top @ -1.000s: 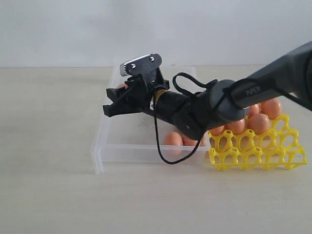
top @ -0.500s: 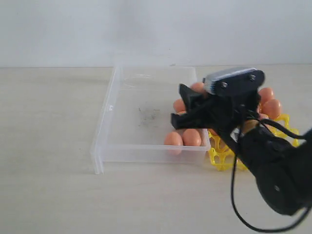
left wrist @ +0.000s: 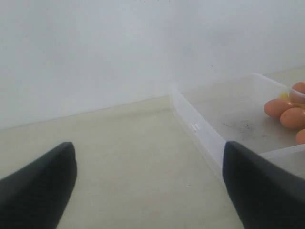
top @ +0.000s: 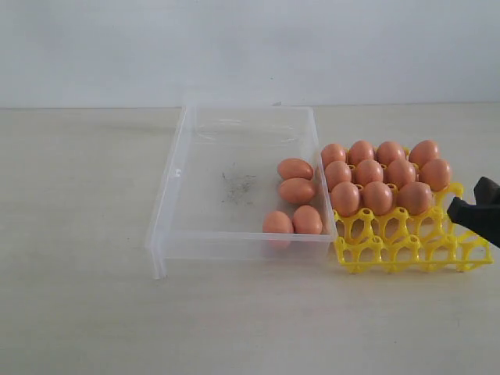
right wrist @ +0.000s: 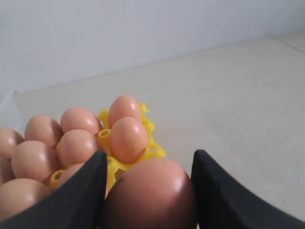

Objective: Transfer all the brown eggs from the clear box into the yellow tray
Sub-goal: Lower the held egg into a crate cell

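Held between my right gripper's [right wrist: 148, 161] black fingers [right wrist: 78, 195] is a brown egg [right wrist: 147, 198], just beside the yellow tray's [right wrist: 152, 151] outer corner. In the exterior view only that gripper's dark tip [top: 474, 212] shows, at the right edge of the yellow tray [top: 406, 251]; the held egg is hidden there. Several brown eggs [top: 377, 197] fill the tray's far rows. Several more eggs [top: 297, 190] lie in the right part of the clear box [top: 176, 168]. My left gripper [left wrist: 150, 191] is open over bare table beside the clear box's corner [left wrist: 198, 128].
The tray's front row of cups [top: 391, 254] stands empty. A pale wall [top: 250, 47] runs behind the beige table [top: 78, 234]. The box floor carries dark scuff marks [top: 238, 186].
My right arm swung from over the box's far left side across to the right, and now sits at the tray's right edge with an egg. The left arm stays out of the exterior view.
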